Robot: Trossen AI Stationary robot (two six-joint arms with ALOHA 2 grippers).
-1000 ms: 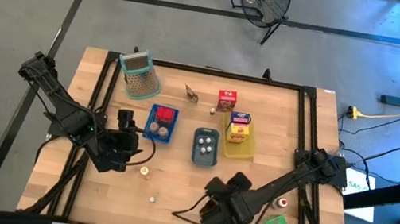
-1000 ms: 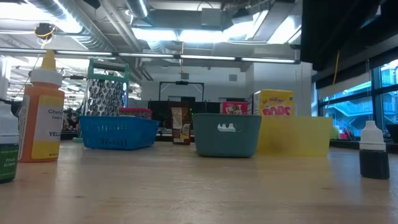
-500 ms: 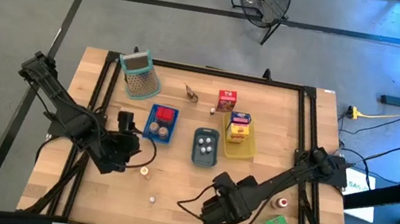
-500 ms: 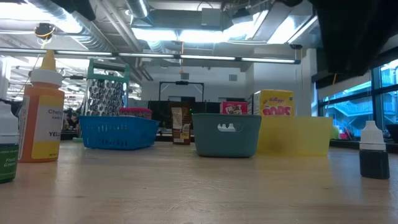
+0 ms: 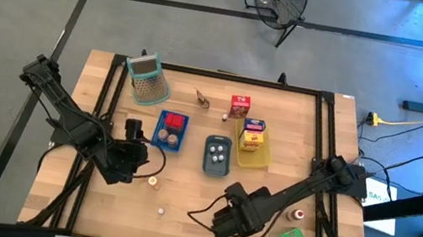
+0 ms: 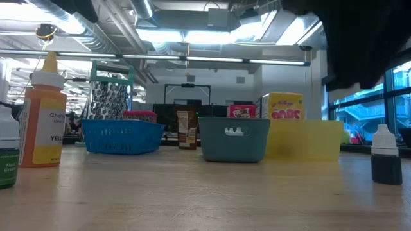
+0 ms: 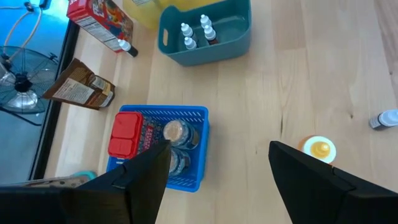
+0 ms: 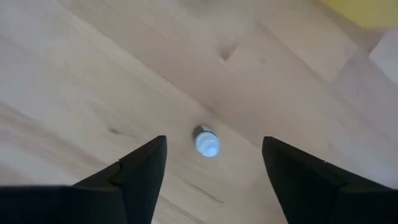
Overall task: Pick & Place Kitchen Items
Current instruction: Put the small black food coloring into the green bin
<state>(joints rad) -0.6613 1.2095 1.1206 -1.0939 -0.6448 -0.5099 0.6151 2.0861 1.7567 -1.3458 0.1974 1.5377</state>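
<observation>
Low view — orange bottle [image 6: 43, 115] lettered "YEL", yellow carton [image 6: 282, 106] lettered "POPS"

Your wooden table [image 5: 182, 199] carries a grey-blue tray [image 5: 217, 155] mid-board, blue tray [image 5: 171, 129] and grater [image 5: 148, 79] beyond its left, yellow tray [image 5: 254, 142] right.

Matt wooden table [image 5: 180, 207]; glossy plastic trays [image 6: 234, 138].

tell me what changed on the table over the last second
The right pincer turned and sank a little, now open over a small white-capped bottle. Nothing was gripped or released. The left pincer, the trays and the cartons stayed put.
</observation>
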